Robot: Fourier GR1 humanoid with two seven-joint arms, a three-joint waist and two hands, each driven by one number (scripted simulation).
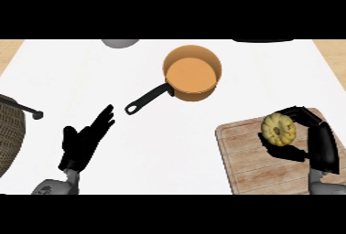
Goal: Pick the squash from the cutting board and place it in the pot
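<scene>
Squash at cutting board's far edge, right hand fingers curled round its rim; looks rigid, scalloped, fairly light, so grip across the edges; left hand resting, fingers spread; pot well apart.

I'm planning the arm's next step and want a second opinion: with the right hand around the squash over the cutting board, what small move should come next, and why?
Probably lift the squash a little, straight up off the cutting board. The right hand already curls round it, while the pot sits apart, up and to the left, so the squash should clear the board before it is carried across. The left hand rests open at the lower left.
</scene>
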